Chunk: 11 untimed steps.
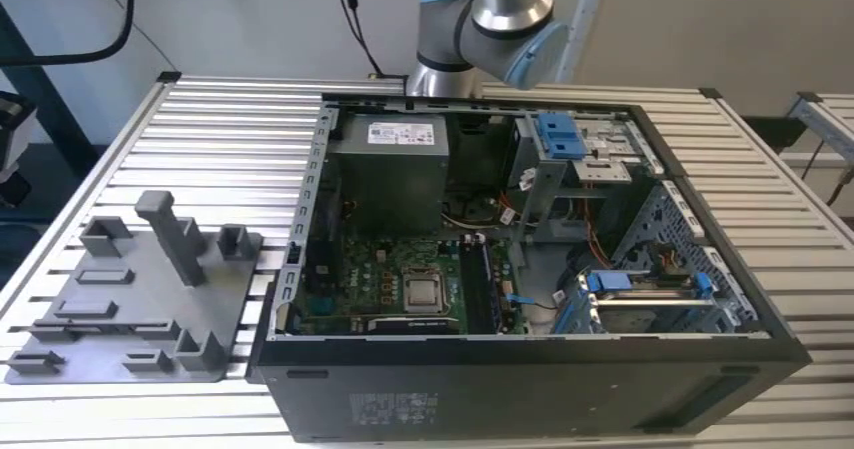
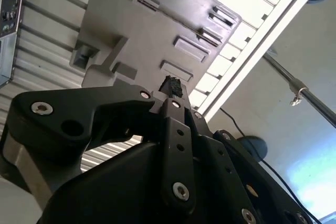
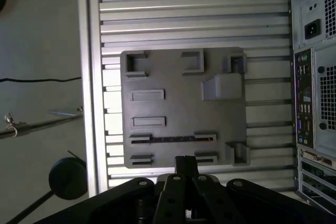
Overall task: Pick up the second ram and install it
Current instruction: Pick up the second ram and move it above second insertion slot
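Slatted metal table (image 1: pixel 227 119) under everything, pale wall behind. Grey holder tray (image 1: pixel 134 309) lies flat on the slats and is the reference for all else. Open computer case (image 1: pixel 534 389) stands just beside the tray, on the exterior view's right of it, with its side panel off and the motherboard (image 1: pixel 387 269) exposed. Robot arm (image 1: pixel 487 29) rises behind the case, well apart from the tray. Tall grey post (image 1: pixel 174 234) stands upright on the tray among low grey blocks.

First wrist view looks straight down on the tray (image 3: pixel 184 108). The second ram (image 3: pixel 173 139) stands on edge in a long slot of the tray, a thin dark strip held between two low blocks, one at each end. Nothing touches it. The case's rear panel (image 3: pixel 315 77) shows beside the tray, on the right.

Gripper (image 3: pixel 186 163) hangs high above the middle of the tray, well apart from the strip. Fingertips look pressed together, nothing pinched between them. Second wrist view shows the same gripper (image 2: pixel 170 85) with its dark tip over the tray (image 2: pixel 131 40).

Beyond the table edge on the tray's side, a dark round base (image 3: pixel 68 177) sits on the floor.
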### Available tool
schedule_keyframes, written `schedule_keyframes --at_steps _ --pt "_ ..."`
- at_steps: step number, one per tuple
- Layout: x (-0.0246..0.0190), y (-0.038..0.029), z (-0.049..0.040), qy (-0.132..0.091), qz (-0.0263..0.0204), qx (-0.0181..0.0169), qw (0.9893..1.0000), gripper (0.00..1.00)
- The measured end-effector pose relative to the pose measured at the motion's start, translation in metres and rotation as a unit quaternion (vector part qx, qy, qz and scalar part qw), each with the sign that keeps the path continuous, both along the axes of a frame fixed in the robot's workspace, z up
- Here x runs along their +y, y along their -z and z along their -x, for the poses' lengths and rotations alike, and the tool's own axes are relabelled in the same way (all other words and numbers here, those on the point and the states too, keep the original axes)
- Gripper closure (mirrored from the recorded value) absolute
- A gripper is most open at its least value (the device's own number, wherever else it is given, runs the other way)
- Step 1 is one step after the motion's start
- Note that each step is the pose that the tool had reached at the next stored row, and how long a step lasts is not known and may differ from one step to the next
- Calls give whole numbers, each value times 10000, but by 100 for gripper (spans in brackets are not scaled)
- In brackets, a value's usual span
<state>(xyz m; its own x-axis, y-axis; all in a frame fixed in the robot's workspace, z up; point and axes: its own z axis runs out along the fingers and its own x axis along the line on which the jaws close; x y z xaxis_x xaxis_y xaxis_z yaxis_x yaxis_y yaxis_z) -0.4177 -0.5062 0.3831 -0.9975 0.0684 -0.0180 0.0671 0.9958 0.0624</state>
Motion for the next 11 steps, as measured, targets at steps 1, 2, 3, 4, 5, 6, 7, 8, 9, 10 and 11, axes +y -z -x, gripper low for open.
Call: schedule_keyframes --at_steps 1,2,3,4,5,6,7,8,9,10,11 --pt "0 0 0 -1 0 0 10000 89" --pt "0 0 0 -1 0 0 10000 89" --pt "0 0 0 -1 0 0 10000 89" --pt "0 0 0 -5 1 0 10000 89" --pt "0 0 0 -15 3 0 10000 89" --pt "0 0 0 -29 3 0 10000 89" --pt "0 0 0 -51 4 0 10000 89" --pt "0 0 0 -79 3 -1 10000 89" --pt "0 0 0 -114 4 0 9999 89" --pt "0 0 1 -149 4 0 9999 89" --pt "1 0 1 -189 4 0 9998 89"
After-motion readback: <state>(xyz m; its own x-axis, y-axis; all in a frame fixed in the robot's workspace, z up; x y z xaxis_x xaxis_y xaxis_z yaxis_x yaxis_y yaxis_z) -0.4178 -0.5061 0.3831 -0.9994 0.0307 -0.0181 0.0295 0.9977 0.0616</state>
